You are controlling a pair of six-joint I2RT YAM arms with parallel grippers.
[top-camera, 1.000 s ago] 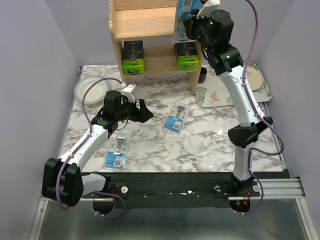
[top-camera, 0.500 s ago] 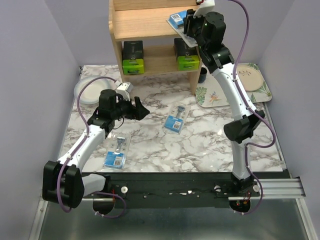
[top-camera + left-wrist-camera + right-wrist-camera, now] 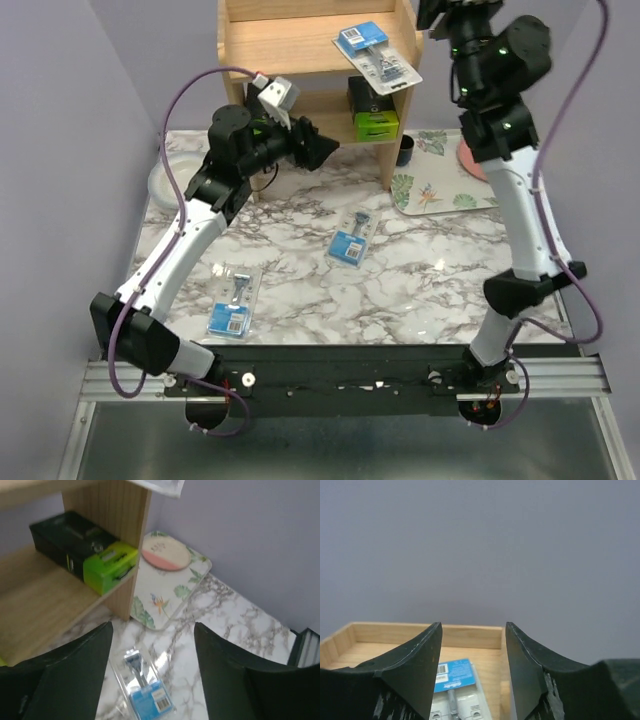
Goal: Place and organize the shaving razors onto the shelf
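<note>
**A:** Shaving razors, then. Tallied where across the overhead frame?

**B:** Found one blister pack (image 3: 378,55) at top centre, flat on the upper tier of the shelf (image 3: 285,45), skewed and poking past the right side panel. Saw one black box (image 3: 372,112) on the lower tier just beneath. Counted two more on the marble table (image 3: 430,290): one blister pack (image 3: 353,238) mid-frame, another blister pack (image 3: 234,302) at lower left. Could not make out a second black box behind the left arm.

**A:** And read the right gripper (image 3: 473,626) how?

**B:** Saw jaws parted with nothing between, lifted clear of the pack at the bottom of its own view. Judged the pack as set down and let go, though crooked, so probably in need of a nudge inward.

**A:** Left gripper (image 3: 318,150)?

**B:** Spread wide, empty, aimed rightward across the shelf's open front in the upper middle of the frame. Guessed at a tidying reach or a stand-by pose; could not say which.
</note>
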